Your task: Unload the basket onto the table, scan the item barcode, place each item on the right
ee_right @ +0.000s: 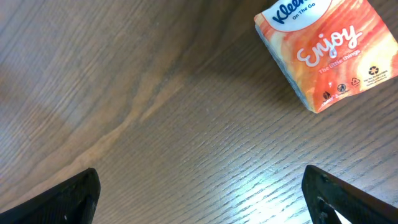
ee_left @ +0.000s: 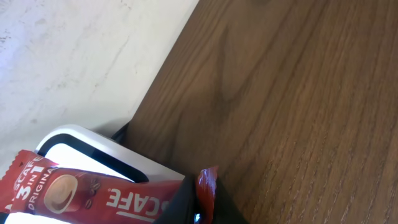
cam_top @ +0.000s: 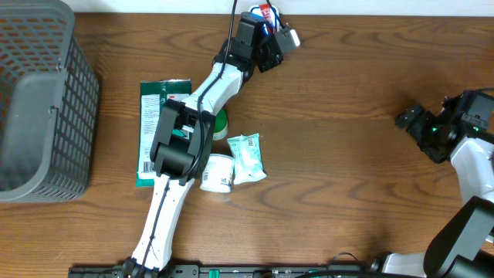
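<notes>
Left end effector [cam_top: 265, 22] pinches one end of the coffee sachet [ee_left: 93, 196], held just ahead of it over the scanner [ee_left: 87, 138]; the limp sachet may droop or twist, turning its barcode away and missing the read; right end effector [ee_right: 202, 193] stands spread.

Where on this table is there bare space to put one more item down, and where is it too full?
Widest bare wood: between the white packs and the right arm. A smaller strip lies in front of the basket. Crowded: around the green packet, under the left arm.
</notes>
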Robot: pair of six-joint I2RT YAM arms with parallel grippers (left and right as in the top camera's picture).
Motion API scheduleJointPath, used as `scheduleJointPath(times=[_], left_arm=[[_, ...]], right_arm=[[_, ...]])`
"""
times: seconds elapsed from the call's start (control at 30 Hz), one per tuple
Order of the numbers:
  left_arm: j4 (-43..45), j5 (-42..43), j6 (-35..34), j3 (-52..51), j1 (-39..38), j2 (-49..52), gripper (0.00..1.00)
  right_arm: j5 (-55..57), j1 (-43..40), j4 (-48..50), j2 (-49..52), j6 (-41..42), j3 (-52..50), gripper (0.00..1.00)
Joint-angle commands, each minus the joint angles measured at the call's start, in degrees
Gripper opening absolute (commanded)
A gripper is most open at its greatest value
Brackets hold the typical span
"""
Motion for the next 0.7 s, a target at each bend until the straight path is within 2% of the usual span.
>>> scheduleJointPath(times=[0.0,0.33,0.43,0.53,0.67], left_arm=[[0.2,-0.6,0.3,0.3,0.2,-1.3,0.07],[6.7,-3.6,-2.2,0.3,0.0,-8.3,0.07],[6.3,-3.6,-10.6,0.3,0.0,-13.2,0.07],[3.5,-3.5,-22.9,0.3,-0.2,-19.1,0.07],[-7.7,-2.9,-35.5,0.3,-1.0,-27.6,0.07]], right_arm=[[0.3,-0.3,0.0,-0.8,-0.7,0.3,0.99],[0.3,-0.3,0.0,-0.8,-0.7,0.3,0.99],[0.3,-0.3,0.0,-0.8,-0.7,0.3,0.99],[0.3,-0.3,0.0,-0.8,-0.7,0.3,0.99],[0.3,-0.3,0.0,-0.8,-0.7,0.3,0.99]])
